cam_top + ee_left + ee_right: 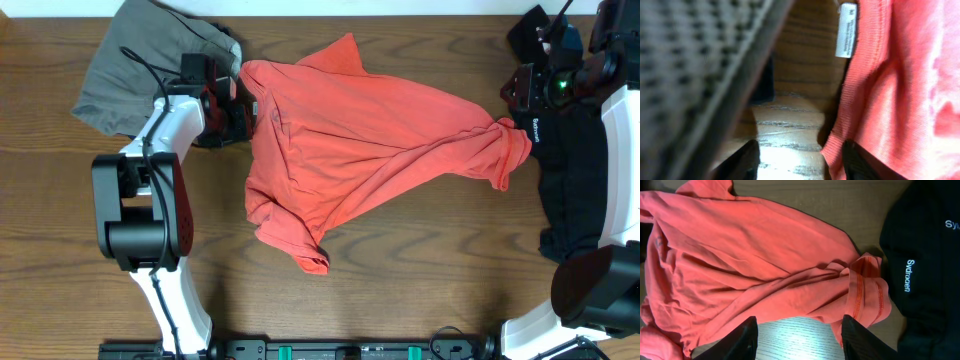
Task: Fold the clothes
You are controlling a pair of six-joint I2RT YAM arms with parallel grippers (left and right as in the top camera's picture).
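Starting at the left of the wooden table (420, 290), grey-khaki shorts (150, 60) lie in a loose heap at the far corner, not folded. Just beside them, the left gripper (797, 167) sits low at the collar edge of the coral-red T-shirt (370, 150). Its jaws stand apart, with bare wood and the ribbed neckline between them and nothing clamped. A white care label (846, 30) shows at the collar, close to that gripper.

The T-shirt fills the middle of the table. It is spread out but crumpled, with deep creases running slantwise, one sleeve bunched toward the near edge and its lower hem twisted up at the right. No lettering shows on the face turned up. Above that twisted hem hangs the right gripper (797, 347), jaws apart, holding nothing and clear of the cloth.

Farthest right, a black shirt (575, 190) with small white lettering lies rumpled, partly under the right arm and just beside the coral hem.

As I judge it, the folding has hardly begun. No garment shows a clean fold, the T-shirt needs flattening first, and the shorts and black shirt wait their turn.
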